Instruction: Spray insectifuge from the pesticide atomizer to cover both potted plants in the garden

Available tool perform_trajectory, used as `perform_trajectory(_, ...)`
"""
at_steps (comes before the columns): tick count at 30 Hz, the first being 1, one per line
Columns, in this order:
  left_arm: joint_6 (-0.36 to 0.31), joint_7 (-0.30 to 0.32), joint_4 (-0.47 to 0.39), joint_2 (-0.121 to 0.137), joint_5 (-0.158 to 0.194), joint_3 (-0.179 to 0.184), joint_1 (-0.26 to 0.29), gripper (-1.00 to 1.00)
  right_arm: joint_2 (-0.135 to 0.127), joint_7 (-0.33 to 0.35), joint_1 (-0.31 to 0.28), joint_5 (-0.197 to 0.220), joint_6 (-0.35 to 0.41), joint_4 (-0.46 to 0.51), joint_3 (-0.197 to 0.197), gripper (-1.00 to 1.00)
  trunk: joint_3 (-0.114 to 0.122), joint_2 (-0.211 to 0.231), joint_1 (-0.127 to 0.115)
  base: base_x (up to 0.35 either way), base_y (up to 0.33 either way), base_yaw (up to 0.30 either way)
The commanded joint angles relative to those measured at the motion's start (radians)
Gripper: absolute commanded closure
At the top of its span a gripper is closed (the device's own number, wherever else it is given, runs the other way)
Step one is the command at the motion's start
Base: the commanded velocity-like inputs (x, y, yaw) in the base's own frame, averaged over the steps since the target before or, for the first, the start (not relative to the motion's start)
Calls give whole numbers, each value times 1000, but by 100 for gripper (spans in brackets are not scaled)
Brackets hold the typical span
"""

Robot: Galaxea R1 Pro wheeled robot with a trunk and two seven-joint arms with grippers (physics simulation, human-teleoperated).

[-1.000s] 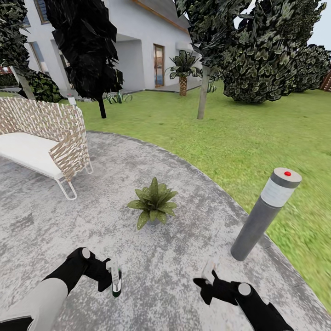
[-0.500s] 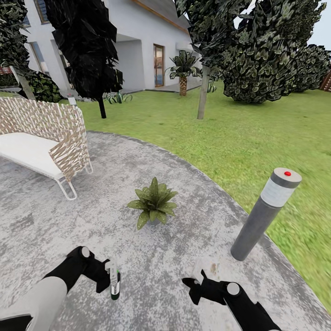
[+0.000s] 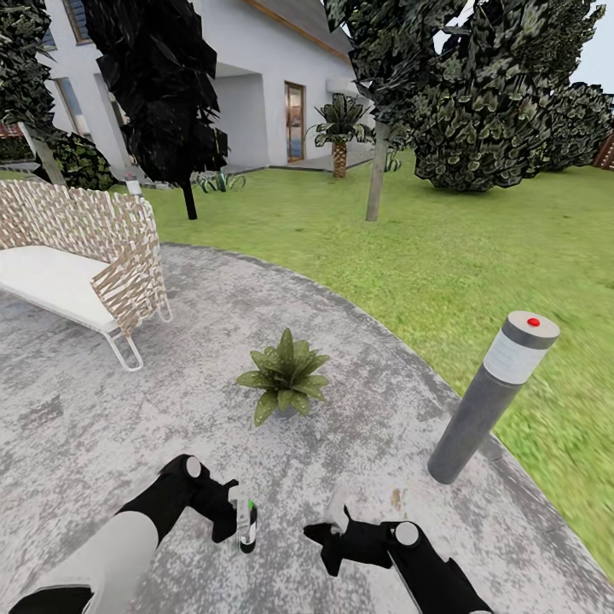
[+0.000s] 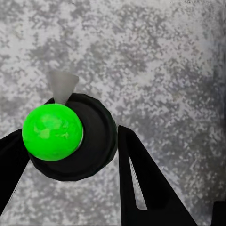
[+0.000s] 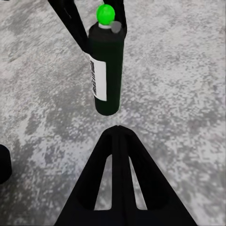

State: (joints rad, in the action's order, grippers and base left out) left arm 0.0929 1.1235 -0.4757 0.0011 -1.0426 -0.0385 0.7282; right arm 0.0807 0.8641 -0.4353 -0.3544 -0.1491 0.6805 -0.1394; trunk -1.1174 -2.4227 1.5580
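The pesticide atomizer [image 3: 246, 526] is a slim dark-green bottle with a white label, held upright just above the paving with my left gripper [image 3: 240, 522] shut on it. From above, the left wrist view shows its black spray head [image 4: 89, 146] and bright green tip [image 4: 52, 132] between the fingers [image 4: 141, 183]. In the right wrist view the atomizer [image 5: 107, 70] hangs just ahead of my right gripper [image 5: 117, 134], which is shut and empty. In the head view my right gripper [image 3: 317, 535] is close beside the bottle. One potted plant [image 3: 286, 375] stands on the paving ahead of both grippers.
A grey bollard lamp [image 3: 493, 399] with a red dot stands at the paving's right edge. A woven chair [image 3: 81, 256] with a white cushion is at the left. Lawn [image 3: 443, 247], trees and a white house lie beyond.
My left gripper has carried the atomizer to the right, toward the middle. My right gripper has moved left, closing in on the bottle. The plant and lamp have not moved.
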Motion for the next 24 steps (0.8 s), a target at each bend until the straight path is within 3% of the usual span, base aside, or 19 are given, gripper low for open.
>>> perform_trajectory(1, 11, 2, -1, -8, -9, -3, 0, 100, 2, 0, 0, -11, -9, 1, 1, 100, -1, 0, 0, 0, 0, 0)
perform_trajectory(7, 12, 2, -5, -42, -10, 7, 0, 100, 4, 1, 0, -11, -8, 2, 1, 100, -1, 0, 0, 0, 0, 0)
perform_trajectory(12, 13, 2, -10, -63, -8, 103, 0, 100, 4, 0, 0, -11, -9, 2, 2, 100, -1, 0, 0, 0, 0, 0)
perform_trajectory(21, 11, 2, -9, -82, -10, 120, -1, 100, 4, 0, 0, -11, -8, 23, 3, 100, -1, 0, 0, 0, 0, 0)
perform_trajectory(24, 11, 2, -9, -84, -9, 164, -1, 100, 4, 0, 0, -11, -8, 31, 3, 100, -1, 0, 0, 0, 0, 0)
